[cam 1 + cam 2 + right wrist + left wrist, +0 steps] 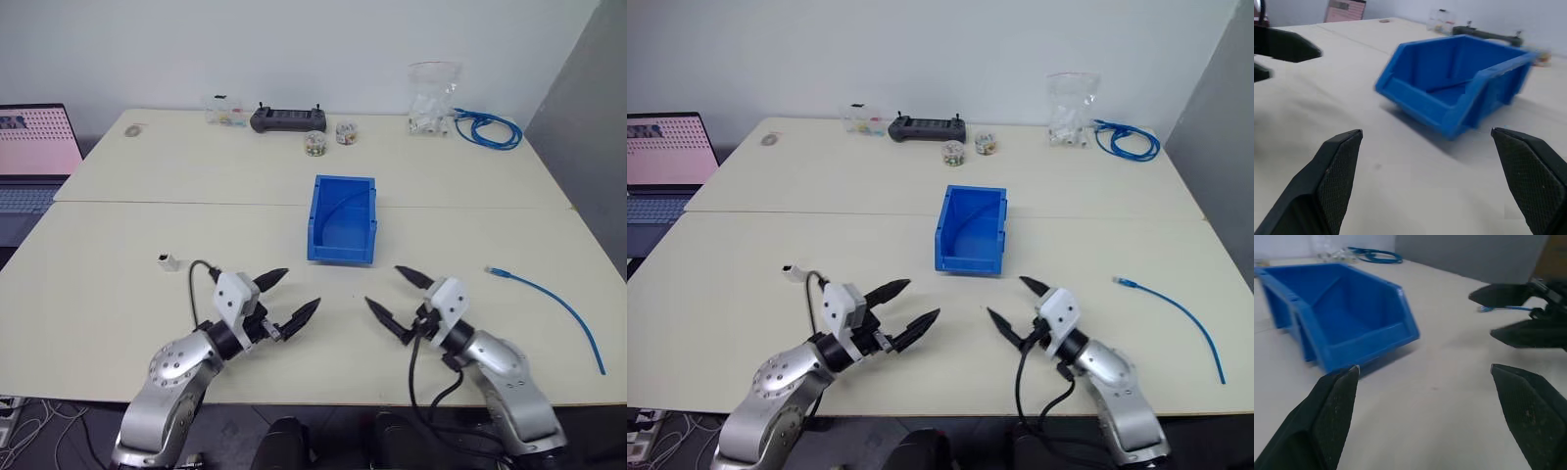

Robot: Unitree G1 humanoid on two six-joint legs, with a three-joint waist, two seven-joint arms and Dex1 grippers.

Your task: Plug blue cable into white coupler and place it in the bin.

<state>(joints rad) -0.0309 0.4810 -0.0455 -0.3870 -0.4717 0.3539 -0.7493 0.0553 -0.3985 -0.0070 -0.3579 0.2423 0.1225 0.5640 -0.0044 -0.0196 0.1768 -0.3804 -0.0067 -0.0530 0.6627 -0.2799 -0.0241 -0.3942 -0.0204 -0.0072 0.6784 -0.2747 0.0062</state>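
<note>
The bright blue bin (343, 219) stands at the table's middle, its lowered lip facing me, with nothing in it. The thin blue cable (554, 299) lies loose at the right, its pale plug (495, 269) pointing toward the bin. At the left the tiny white coupler (168, 261) rests alone on the table. My left gripper (300, 290) hovers open near the front edge, left of centre and right of the coupler. My right gripper (384, 286) is open too, facing it, left of the cable's plug. Both point inward toward the bin (1347, 313) and hold nothing.
Along the back edge are a coiled bundle of blue cable (487, 128), a clear bag of white parts (432, 98), a black controller (287, 118), two small jars (314, 143) and a clear box (224, 111). A laptop (34, 147) sits far left.
</note>
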